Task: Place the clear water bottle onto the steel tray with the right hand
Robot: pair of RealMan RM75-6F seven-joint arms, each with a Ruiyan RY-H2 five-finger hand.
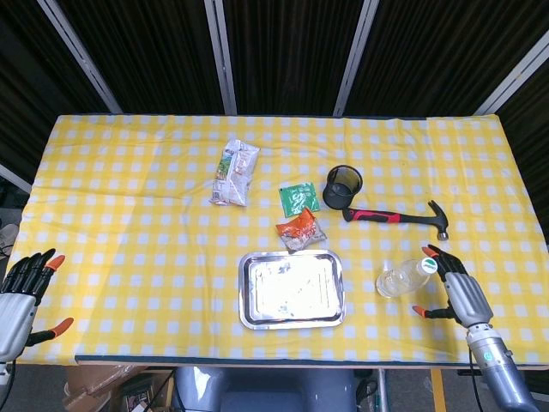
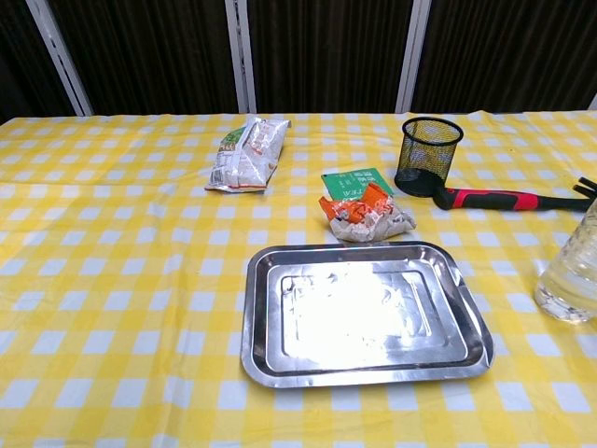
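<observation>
The clear water bottle (image 1: 404, 277) stands upright on the yellow-and-white checked tablecloth (image 1: 129, 197), to the right of the steel tray (image 1: 292, 289) and apart from it, its green-labelled cap pointing up. It is transparent, rounded plastic, appearing to hold little or no liquid, so it is judged light and liable to tip over if nudged.

The right hand (image 1: 452, 292) is beside the bottle, fingers spread, holding nothing; whether its fingertips touch the bottle cannot be told. The step in hand is judged to be the approach. The next move calls for the fingers to wrap around the bottle's body before any lift, then a carry leftward to the tray.

The tray is a shallow rectangular pan with rounded corners and a raised rim, polished and strongly reflective, with nothing in it; its slick floor may let the bottle slide.

Just beyond the tray's far edge sits a crumpled orange snack wrapper (image 1: 300, 230), and past that a flat green packet (image 1: 298, 198). Beyond the tray to the right stand a black wire-mesh cup (image 1: 343, 185) and a hammer (image 1: 397, 218) with a red-and-black handle. Further from the tray, up and to the left, lies a pale crinkled snack bag (image 1: 234, 172).

The left hand (image 1: 21, 296) is held over the near left table corner, well apart from the tray, fingers apart and holding nothing.
</observation>
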